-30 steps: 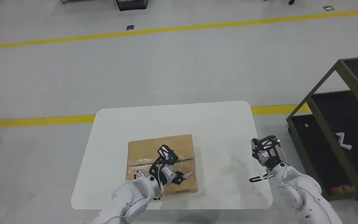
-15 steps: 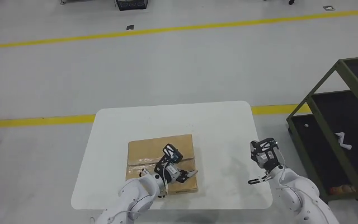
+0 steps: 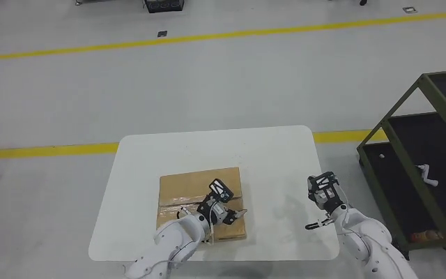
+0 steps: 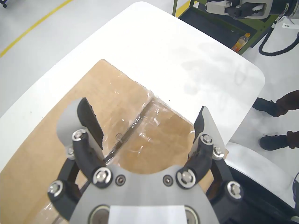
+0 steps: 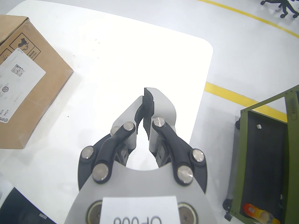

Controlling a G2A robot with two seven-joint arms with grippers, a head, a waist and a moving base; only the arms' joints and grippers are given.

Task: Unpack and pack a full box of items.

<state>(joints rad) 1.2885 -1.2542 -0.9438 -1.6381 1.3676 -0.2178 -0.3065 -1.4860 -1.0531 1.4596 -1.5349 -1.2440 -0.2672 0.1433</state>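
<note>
The left pincer (image 4: 143, 115) has slid across the top of the cardboard box (image 3: 185, 192) toward the edge facing the other arm. It is spread wide and empty above the taped seam (image 4: 137, 120). The right pincer (image 5: 146, 101), pressed together and holding nothing, has drifted slightly inward over bare tabletop (image 3: 279, 150), well apart from the box. The box sits shut near the tabletop's front, so unpacking looks barely begun. The clear tape over the flaps stands in the way. A green cart (image 3: 408, 139) stands beside the tabletop.
</note>
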